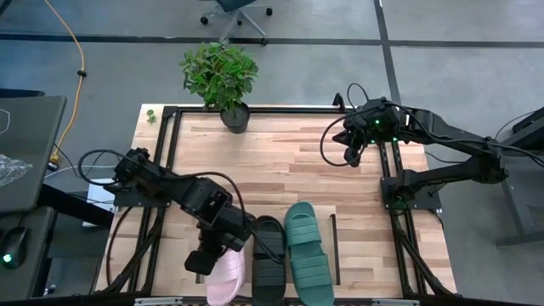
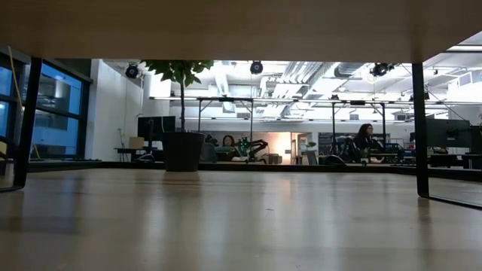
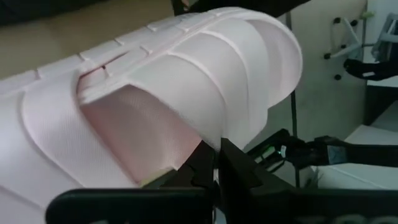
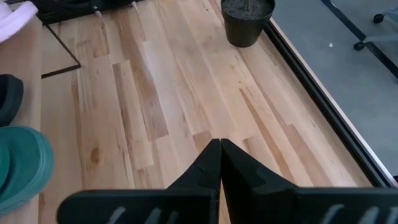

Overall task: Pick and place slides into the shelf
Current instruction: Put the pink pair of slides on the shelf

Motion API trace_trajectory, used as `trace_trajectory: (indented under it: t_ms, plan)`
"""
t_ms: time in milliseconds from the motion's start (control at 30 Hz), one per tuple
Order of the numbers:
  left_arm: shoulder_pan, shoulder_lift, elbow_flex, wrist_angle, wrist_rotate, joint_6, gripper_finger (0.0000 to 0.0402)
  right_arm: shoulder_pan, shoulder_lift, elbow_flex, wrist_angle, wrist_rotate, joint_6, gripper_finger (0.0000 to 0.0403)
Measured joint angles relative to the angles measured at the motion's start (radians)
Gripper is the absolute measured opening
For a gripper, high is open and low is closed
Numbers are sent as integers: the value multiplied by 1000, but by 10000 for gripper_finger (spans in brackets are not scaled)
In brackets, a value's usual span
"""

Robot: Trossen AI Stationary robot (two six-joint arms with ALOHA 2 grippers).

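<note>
In the high view the pale pink slide (image 1: 228,276) lies at the table's near edge, left of the black slide (image 1: 268,259) and the teal-green slide (image 1: 306,251). All three sit side by side on the light-wood shelf panel, whose thin black right rail (image 1: 333,246) runs beside the teal one. My left gripper (image 1: 208,257) is over the pink slide's left side and shut on it. In the left wrist view the pink slide (image 3: 155,81) fills the left and upper middle of the picture. My right gripper (image 1: 353,155) waits, shut, over the table's far right part. My left gripper (image 3: 217,163) pinches the lower edge of the pink slide's ribbed strap (image 3: 208,134) between its two fingers. It comes slanting down from the table's left. Whether the sole rests on the panel or is lifted, I cannot tell.
A potted plant (image 1: 223,81) stands at the table's far edge; its pot (image 4: 247,22) also shows in the right wrist view. The large black outer frame (image 1: 170,153) runs around the tabletop. Bare wood (image 1: 272,161) lies between the plant and the slides.
</note>
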State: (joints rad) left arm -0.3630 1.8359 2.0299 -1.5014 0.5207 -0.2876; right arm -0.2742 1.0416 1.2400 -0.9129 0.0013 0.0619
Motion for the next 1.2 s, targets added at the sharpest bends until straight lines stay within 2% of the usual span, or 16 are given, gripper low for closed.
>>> trace_trajectory:
  t_ms: [167,1200]
  plan:
    - [0,0,0,-44,10,-5,0,0,0,0,-1,0,-14,0]
    - [3,30,0,-17,42,71,0,-1,0,0,5,2,-19,0]
